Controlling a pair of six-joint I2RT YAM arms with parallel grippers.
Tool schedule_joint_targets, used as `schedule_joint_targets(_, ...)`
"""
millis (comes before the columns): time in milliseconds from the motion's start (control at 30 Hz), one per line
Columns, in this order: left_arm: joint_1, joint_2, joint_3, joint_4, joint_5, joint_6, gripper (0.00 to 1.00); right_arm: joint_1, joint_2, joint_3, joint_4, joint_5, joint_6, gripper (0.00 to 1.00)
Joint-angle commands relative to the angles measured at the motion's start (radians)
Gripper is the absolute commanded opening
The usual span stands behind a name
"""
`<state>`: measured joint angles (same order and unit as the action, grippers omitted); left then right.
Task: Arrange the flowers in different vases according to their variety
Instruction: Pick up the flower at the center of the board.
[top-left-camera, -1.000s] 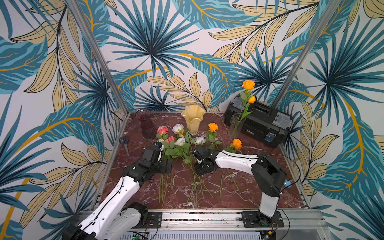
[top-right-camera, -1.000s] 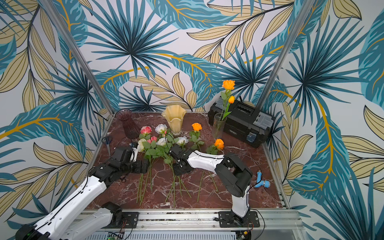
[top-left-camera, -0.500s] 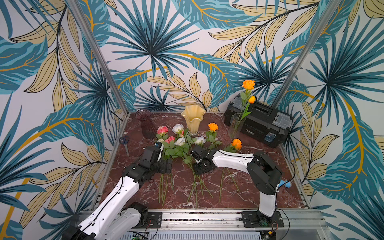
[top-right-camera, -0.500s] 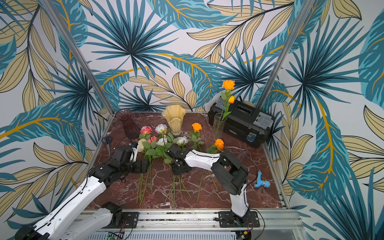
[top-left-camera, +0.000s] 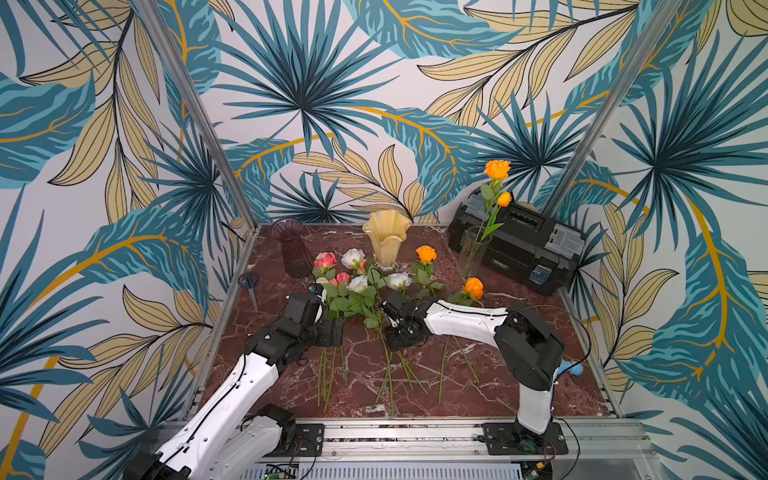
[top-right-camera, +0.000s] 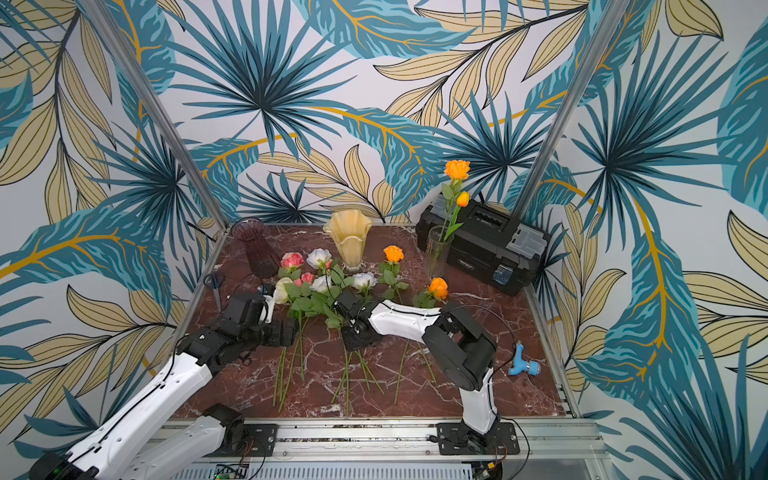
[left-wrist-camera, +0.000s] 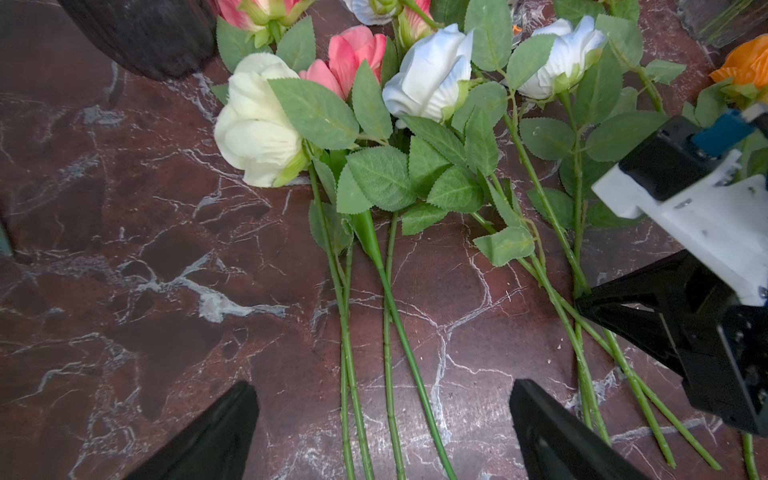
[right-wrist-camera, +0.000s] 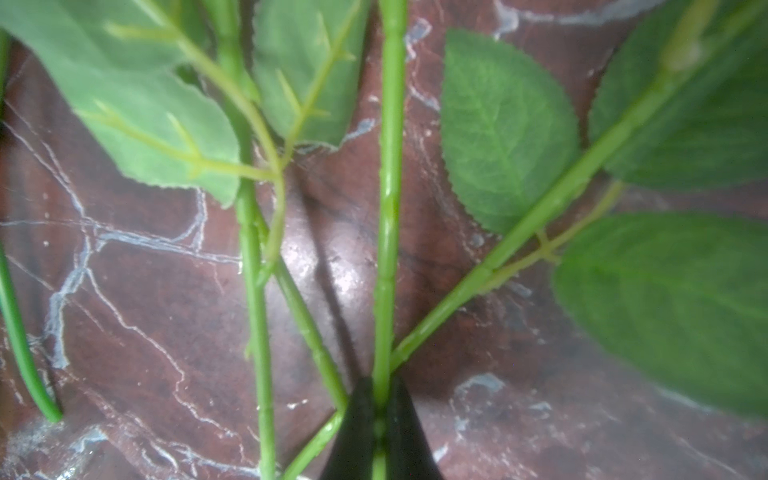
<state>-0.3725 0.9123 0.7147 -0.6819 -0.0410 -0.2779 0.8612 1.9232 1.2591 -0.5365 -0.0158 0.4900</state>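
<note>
On the marble (right-wrist-camera: 145, 332), green stem (right-wrist-camera: 388, 208) pinched between right jaws, left jaws spread wide.

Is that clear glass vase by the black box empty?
Not empty. An orange rose on its green stem stands in the clear vase, its head well above the rim.

— Left arm (top-left-camera: 245, 386)?
— White shell, black joints, tiny screw holes, black mounting plate (top-left-camera: 309, 440) below.
— Right arm (top-left-camera: 461, 322)?
— Same white and black, blue plug (left-wrist-camera: 723, 132) at the wrist, thin black cable (top-left-camera: 589, 340) looped over the elbow.
— Left claw (left-wrist-camera: 382, 383)?
— Black, wedge-shaped fingers (left-wrist-camera: 208, 440).
</note>
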Motion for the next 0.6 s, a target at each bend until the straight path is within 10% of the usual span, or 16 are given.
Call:
schedule_joint_targets(0,-0.003,-0.026,0.032,-0.011,-0.013,-0.002,1.00,0.002,-0.038,-0.030,-0.022,0.031,-0.005,0.04)
schedule_joint_targets(567,-0.005,-0.036,0.031,-0.004,-0.018,-0.003,1.00,0.002,-0.257,-0.087,-0.015,0.054,-0.006,0.00)
